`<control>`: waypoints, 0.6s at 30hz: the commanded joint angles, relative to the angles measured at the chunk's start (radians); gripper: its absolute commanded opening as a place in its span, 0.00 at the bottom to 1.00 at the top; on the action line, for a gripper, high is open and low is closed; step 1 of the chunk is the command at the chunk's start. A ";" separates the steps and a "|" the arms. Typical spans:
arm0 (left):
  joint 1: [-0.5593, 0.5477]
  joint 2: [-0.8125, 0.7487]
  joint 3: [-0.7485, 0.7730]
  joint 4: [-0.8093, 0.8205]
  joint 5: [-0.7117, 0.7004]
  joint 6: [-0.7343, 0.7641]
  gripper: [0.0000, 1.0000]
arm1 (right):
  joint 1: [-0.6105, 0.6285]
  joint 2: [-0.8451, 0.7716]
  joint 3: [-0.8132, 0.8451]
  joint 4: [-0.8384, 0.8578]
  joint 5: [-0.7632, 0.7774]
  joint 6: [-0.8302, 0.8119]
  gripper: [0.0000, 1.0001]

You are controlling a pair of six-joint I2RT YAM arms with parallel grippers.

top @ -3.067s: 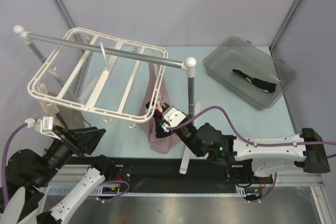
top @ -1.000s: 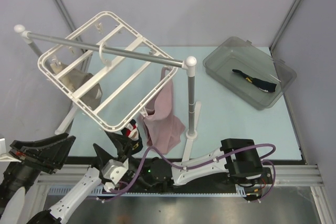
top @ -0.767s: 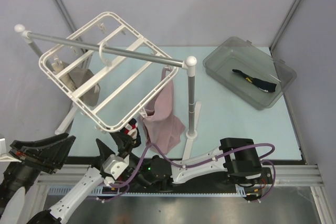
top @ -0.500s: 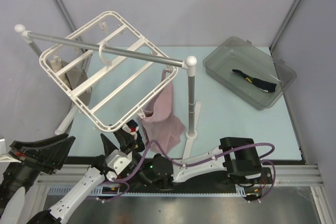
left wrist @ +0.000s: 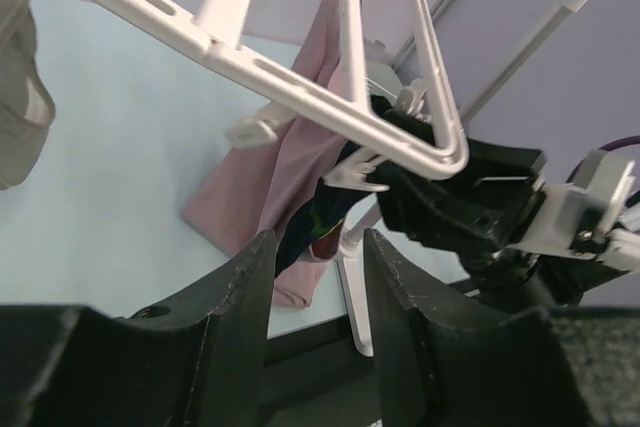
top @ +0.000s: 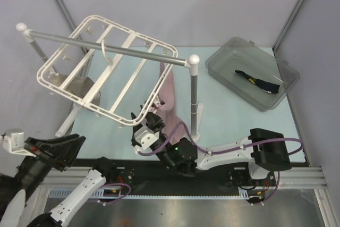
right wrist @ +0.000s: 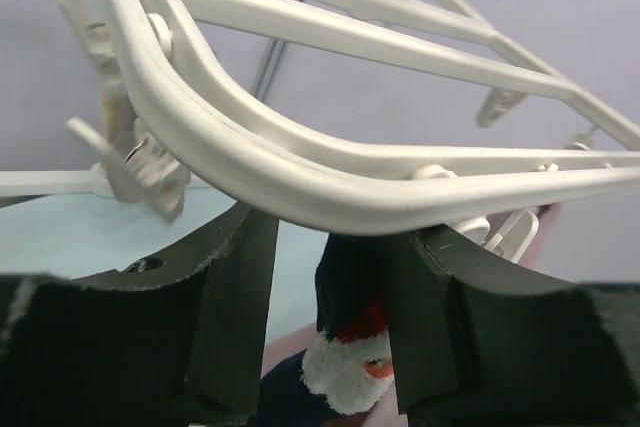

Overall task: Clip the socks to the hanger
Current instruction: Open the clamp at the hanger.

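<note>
The white hanger (top: pixel 101 110) hangs tilted from the rail. One dark sock with a red-and-white patch (right wrist: pixel 365 367) dangles under the hanger's near corner (right wrist: pixel 330 192), beside a small clip (right wrist: pixel 455 230). My right gripper (top: pixel 149 125) is raised under that corner, jaws apart around the sock (left wrist: pixel 318 215), with a gap on the left side. The other sock (top: pixel 258 82) lies in the grey bin. My left gripper (left wrist: pixel 318 247) stays raised at the near left (top: pixel 66 144), open and empty, facing the hanger corner (left wrist: pixel 440 152).
A pink cloth (top: pixel 170 91) hangs from the hanger just behind the sock. A beige cloth (top: pixel 79 86) hangs at its left side. The silver rail stand (top: pixel 194 94) has its post behind the right arm. The clear grey bin (top: pixel 234 51) sits at the back right.
The hanger has swung round, its near corner shifting right. My right gripper has risen and moved right, up under that corner, and its jaws have narrowed. The left arm has shifted only a little.
</note>
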 commanded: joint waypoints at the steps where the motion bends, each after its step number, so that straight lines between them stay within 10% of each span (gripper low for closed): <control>1: -0.004 0.004 -0.072 0.040 0.055 -0.003 0.45 | -0.021 -0.095 -0.028 -0.025 0.008 0.011 0.48; 18: -0.004 0.070 -0.322 0.410 0.232 0.132 0.78 | -0.174 -0.338 -0.105 -0.418 -0.177 0.284 0.50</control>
